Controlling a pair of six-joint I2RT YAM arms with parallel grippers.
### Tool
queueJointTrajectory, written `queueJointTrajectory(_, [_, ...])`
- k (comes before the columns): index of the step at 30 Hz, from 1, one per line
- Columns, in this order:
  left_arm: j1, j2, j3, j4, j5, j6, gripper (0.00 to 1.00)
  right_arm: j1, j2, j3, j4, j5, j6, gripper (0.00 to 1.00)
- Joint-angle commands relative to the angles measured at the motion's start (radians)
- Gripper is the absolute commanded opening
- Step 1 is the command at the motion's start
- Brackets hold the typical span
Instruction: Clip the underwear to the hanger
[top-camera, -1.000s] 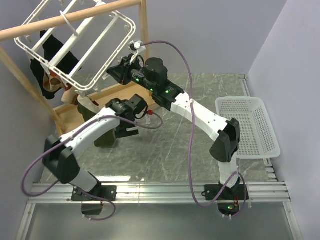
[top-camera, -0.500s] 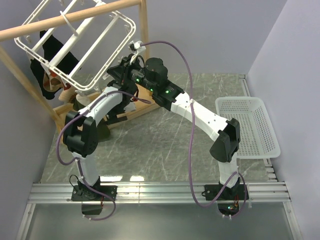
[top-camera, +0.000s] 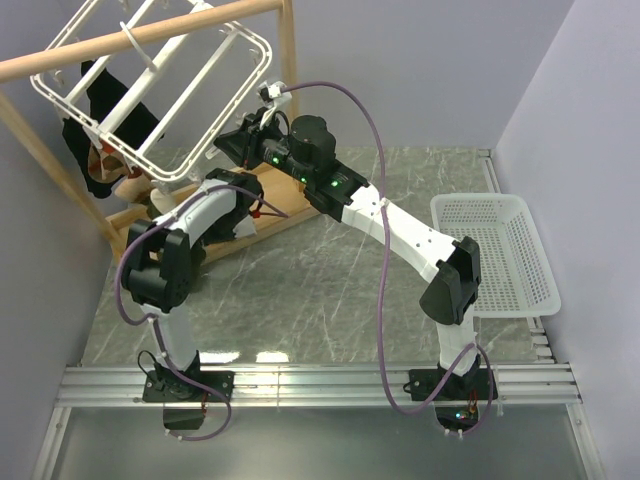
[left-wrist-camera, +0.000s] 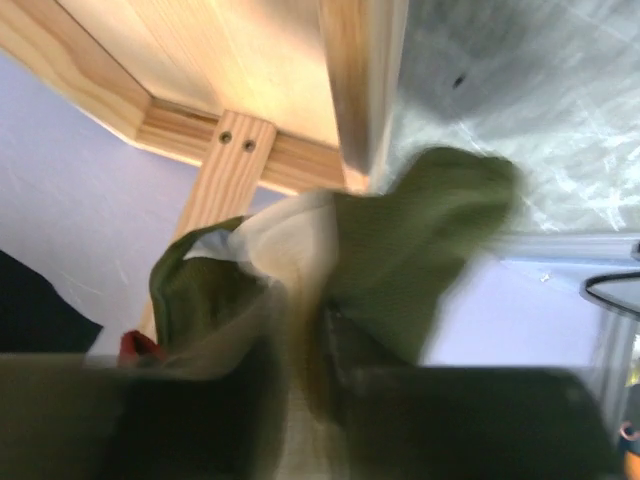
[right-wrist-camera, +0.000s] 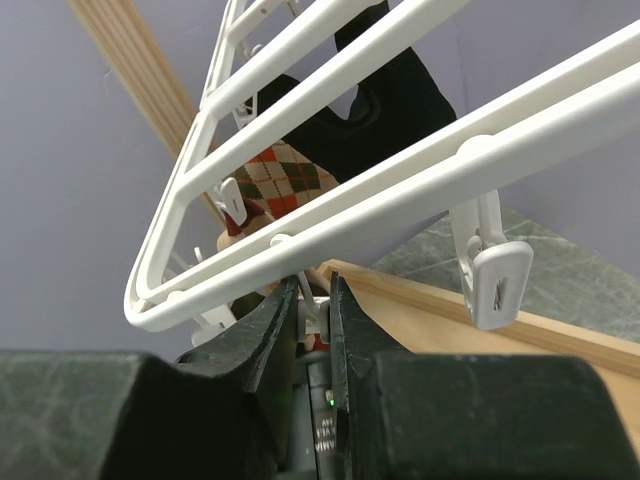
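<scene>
One underwear (left-wrist-camera: 425, 225), olive and blurred, is grasped by the left claw (left-wrist-camera: 305, 345) beside the wooden stand (left-wrist-camera: 240, 165), near the tabletop (left-wrist-camera: 520, 120); its lower part is cut off. One hanger (right-wrist-camera: 400, 190) slants overhead. The right claw (right-wrist-camera: 312, 322) is almost clenched, seemingly pinching one white clip (right-wrist-camera: 318, 308), mostly hidden. One black garment (right-wrist-camera: 400, 100) shows behind the bars.
</scene>
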Motion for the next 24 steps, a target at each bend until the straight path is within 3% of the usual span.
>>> queueJointTrajectory(1, [0.018,-0.055,-0.013,-0.043,-0.031,0.002,0.15,-0.016,-0.068,0.002,0.061,0.031,-0.009,0.00])
queueJointTrajectory(2, [0.018,-0.060,-0.010,-0.043,-0.025,-0.002,0.03,-0.014,-0.070,0.000,0.061,0.032,-0.009,0.00])
queueJointTrajectory(3, [0.014,-0.066,-0.016,-0.043,-0.025,0.001,0.00,-0.016,-0.070,0.000,0.061,0.034,-0.010,0.00])
queueJointTrajectory(9, [-0.074,-0.146,0.003,-0.040,0.021,0.014,0.00,-0.014,-0.065,0.002,0.058,0.038,-0.007,0.00])
queueJointTrajectory(14, [-0.271,-0.333,-0.064,-0.011,0.102,0.050,0.00,-0.014,-0.070,-0.006,0.056,0.054,-0.004,0.00])
queueJointTrajectory(19, [-0.424,-0.590,-0.265,0.116,0.125,0.107,0.00,-0.014,-0.069,-0.007,0.050,0.072,0.005,0.00])
queueJointTrajectory(24, [-0.459,-0.824,-0.443,0.241,0.156,0.211,0.00,-0.014,-0.062,0.000,0.044,0.092,0.020,0.00])
